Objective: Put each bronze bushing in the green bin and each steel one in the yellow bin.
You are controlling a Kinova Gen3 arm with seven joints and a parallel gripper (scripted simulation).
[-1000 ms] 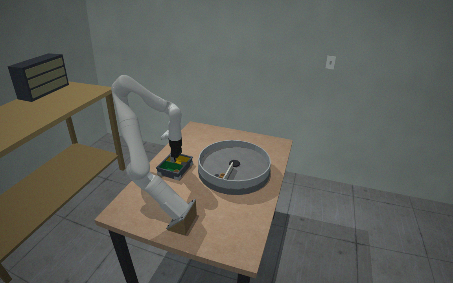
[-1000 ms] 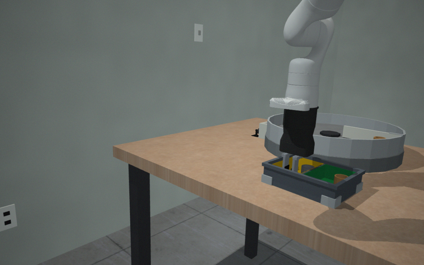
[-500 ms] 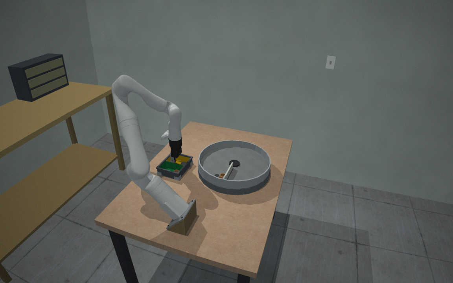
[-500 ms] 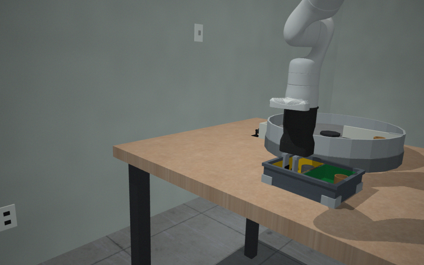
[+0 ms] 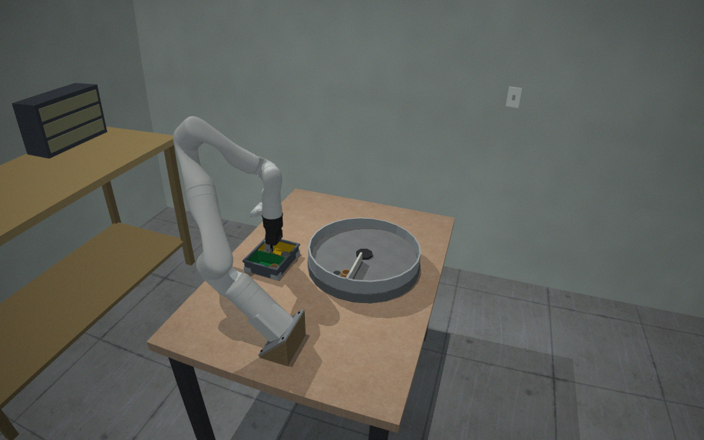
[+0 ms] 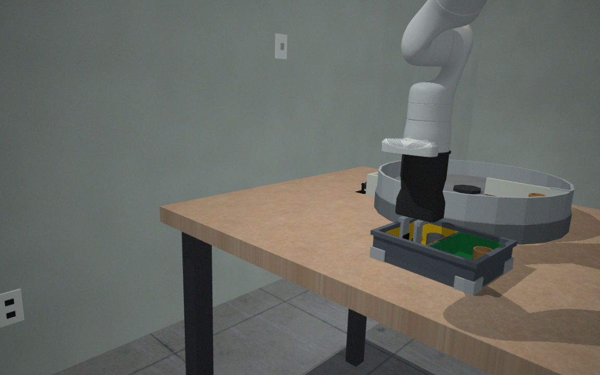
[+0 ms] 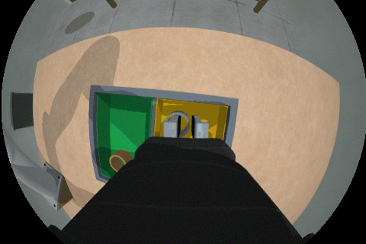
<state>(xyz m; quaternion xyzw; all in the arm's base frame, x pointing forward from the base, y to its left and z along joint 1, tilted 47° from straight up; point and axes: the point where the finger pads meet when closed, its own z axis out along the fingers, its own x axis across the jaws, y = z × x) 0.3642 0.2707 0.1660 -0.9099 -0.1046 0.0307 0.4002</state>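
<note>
My gripper (image 5: 271,250) (image 6: 411,236) (image 7: 186,123) is partly open and empty, fingertips down in the yellow bin (image 6: 446,230) (image 7: 219,116). A steel bushing (image 6: 434,238) (image 7: 187,117) is in that bin, beside and partly hidden by one finger; the gap between the fingers looks narrower than this bushing. A bronze bushing (image 5: 274,266) (image 6: 482,252) (image 7: 119,161) is in the green bin (image 5: 258,256) (image 6: 465,240) (image 7: 126,122). On the turntable (image 5: 368,286) (image 6: 474,209), a steel bushing (image 5: 336,272) and bronze (image 5: 345,272) (image 6: 536,195) sit close together by the white bar.
Both bins share one dark tray (image 5: 260,270) (image 6: 423,261) (image 7: 233,122) with raised walls. The turntable has a high rim, a black hub (image 5: 364,253) (image 6: 466,188) and a white bar (image 5: 355,264) (image 6: 512,187) across its deck. A shelf bench (image 5: 124,153) stands to the left in the top view.
</note>
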